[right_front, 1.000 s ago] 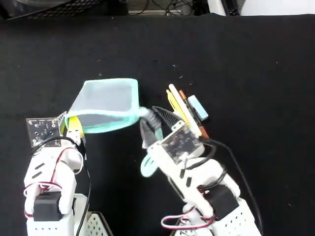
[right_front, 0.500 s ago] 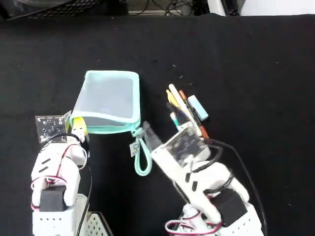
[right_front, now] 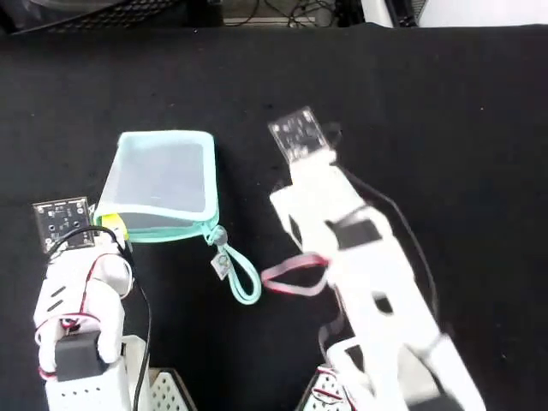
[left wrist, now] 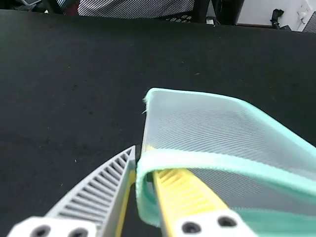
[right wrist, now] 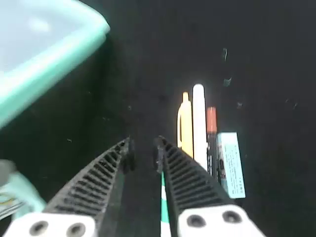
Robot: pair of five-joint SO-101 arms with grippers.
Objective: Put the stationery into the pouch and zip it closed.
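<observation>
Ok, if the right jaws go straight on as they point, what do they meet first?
Probably bare black table, in the gap between the pouch and the yellow pen; depth is hard to judge.

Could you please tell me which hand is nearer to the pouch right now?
Left. The left hand grips the rim of the pouch, so it is touching it. The right hand hovers apart from it, over the stationery lying beside the pouch.
</observation>
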